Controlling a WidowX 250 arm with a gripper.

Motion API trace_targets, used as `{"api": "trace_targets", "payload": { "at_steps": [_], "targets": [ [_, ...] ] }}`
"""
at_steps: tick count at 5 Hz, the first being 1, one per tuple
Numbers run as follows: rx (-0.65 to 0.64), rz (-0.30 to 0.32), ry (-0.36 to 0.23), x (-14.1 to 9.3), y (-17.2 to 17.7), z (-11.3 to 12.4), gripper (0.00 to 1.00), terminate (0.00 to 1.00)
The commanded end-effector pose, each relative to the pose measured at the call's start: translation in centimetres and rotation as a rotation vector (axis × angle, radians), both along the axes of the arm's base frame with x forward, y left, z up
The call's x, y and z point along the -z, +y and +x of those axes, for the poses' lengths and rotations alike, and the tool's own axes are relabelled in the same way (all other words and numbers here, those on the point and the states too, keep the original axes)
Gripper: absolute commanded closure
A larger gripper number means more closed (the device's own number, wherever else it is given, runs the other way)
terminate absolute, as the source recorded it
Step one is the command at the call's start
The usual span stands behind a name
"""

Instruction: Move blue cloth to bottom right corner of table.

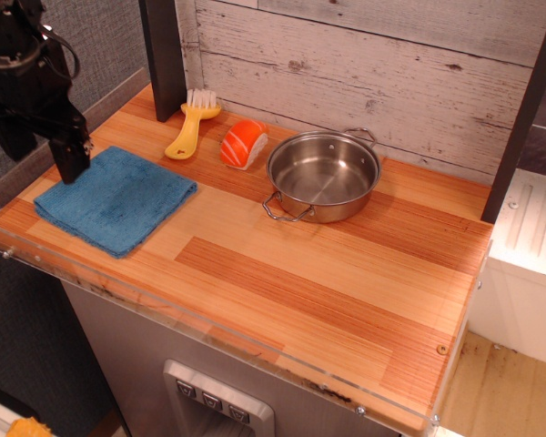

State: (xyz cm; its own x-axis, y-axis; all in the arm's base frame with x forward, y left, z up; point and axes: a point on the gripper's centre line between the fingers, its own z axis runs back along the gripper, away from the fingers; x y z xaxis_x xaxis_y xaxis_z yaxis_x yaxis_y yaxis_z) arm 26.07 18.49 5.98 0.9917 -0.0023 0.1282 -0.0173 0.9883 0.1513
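- The blue cloth [116,198] is laid flat on the left end of the table [328,291], close to the front left corner and its clear acrylic rim [218,332].
- The cloth is folded into a rough square, with one side directed toward the front edge.
- The tool [70,159] is positioned over the cloth's upper left corner, at the end of a black arm [18,73] entering from the upper left.
- Nothing is seen gripped by the tool; whether its jaws are parted or closed cannot be told from this view.
- A steel pot [324,175] is set near the back wall, well apart from the cloth.
- An orange and white toy [244,143] is placed just left of the pot.
- A yellow brush [190,125] is laid beside the toy, between it and a dark post [164,55].
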Motion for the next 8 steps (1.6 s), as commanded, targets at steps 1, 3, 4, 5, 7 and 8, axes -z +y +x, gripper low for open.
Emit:
{"api": "trace_targets", "payload": {
  "at_steps": [1,3,4,5,7,8],
  "targets": [
    [0.014,-0.015,0.003,0.8,-2.2,0.8,0.0,0.0],
    [0.023,0.009,0.015,2.4,-3.0,3.0,0.0,0.0],
    [0.021,0.003,0.011,2.4,-3.2,4.0,0.0,0.0],
    [0.022,0.001,0.039,3.6,-3.2,3.8,0.0,0.0],
    [0.009,-0.008,0.148,7.4,-2.5,2.0,0.0,0.0],
    [0.026,-0.01,0.149,7.4,-3.3,1.4,0.0,0.0]
  ]
}}
